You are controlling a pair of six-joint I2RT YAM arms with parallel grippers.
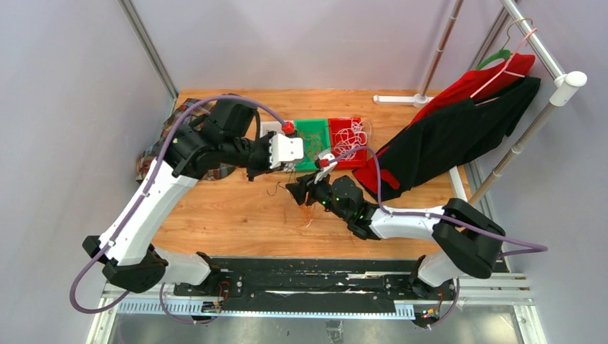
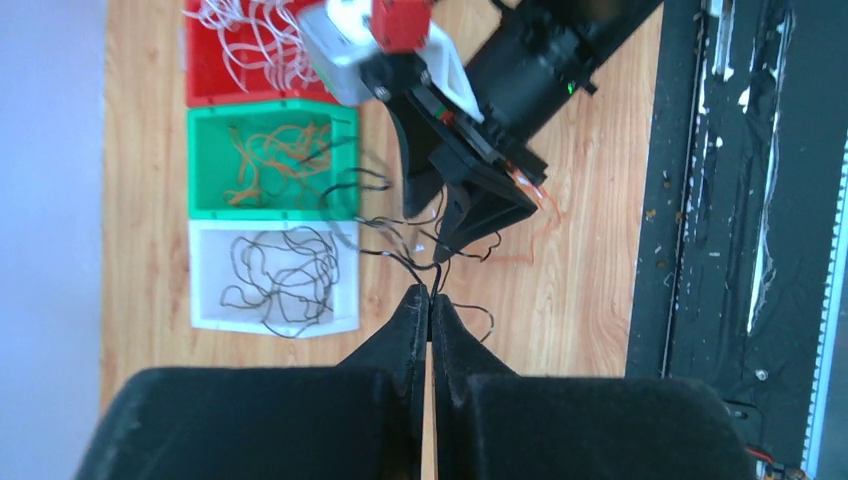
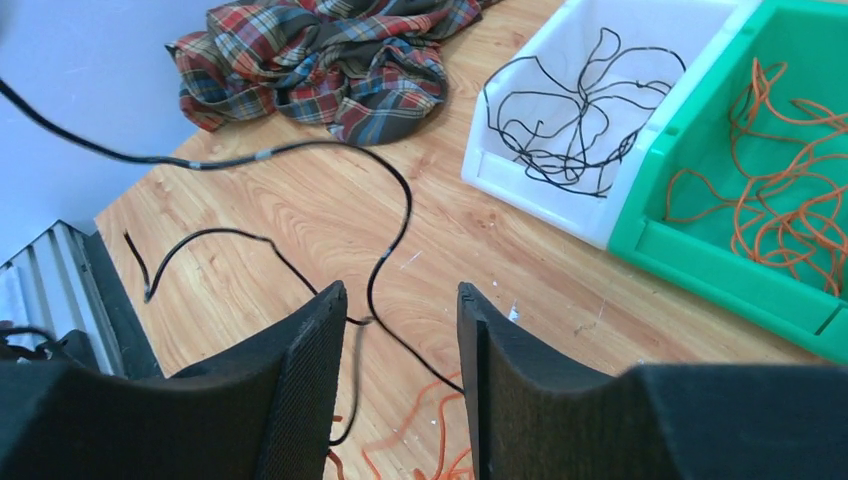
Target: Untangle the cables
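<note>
My left gripper (image 2: 430, 292) is shut on a thin black cable (image 2: 395, 258) high above the wooden table; in the top view it (image 1: 285, 170) sits close to my right gripper (image 1: 292, 189). My right gripper (image 3: 400, 295) is open. The black cable (image 3: 400, 200) runs loosely between its fingers, and orange cable (image 3: 440, 440) lies on the table below. The orange strand also shows in the left wrist view (image 2: 535, 215), beside the right fingers (image 2: 480, 215).
Three bins stand in a row: a white bin (image 2: 205, 310) with black cables, a green bin (image 2: 200, 200) with orange cables, and a red bin (image 2: 195, 90) with white cables. A plaid cloth (image 3: 330, 60) lies far left. Dark and red garments (image 1: 452, 136) hang on a rack at right.
</note>
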